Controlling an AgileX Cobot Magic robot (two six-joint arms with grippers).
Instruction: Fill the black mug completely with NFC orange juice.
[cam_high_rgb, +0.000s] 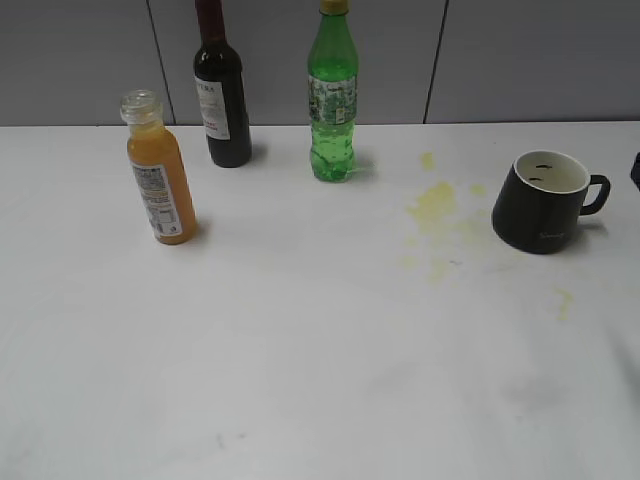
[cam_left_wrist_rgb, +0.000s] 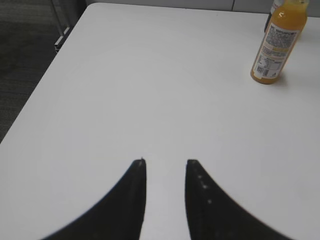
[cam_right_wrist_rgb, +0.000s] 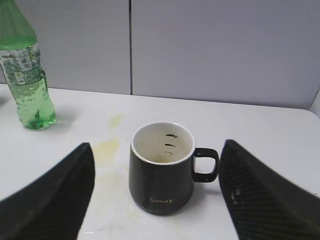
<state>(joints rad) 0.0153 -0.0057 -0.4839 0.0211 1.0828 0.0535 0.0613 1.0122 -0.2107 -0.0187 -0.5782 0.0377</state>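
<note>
Although the right gripper, spread wide, brackets the black mug, it looks empty; the juice bottle stands uncapped, ahead-right of the parted, empty left gripper; pouring remains.

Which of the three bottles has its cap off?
The orange juice bottle, leftmost: its clear mouth is open. The wine bottle and green soda bottle aren't.

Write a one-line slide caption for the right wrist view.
Open right gripper facing the black mug, green bottle behind on the stained table.
</note>
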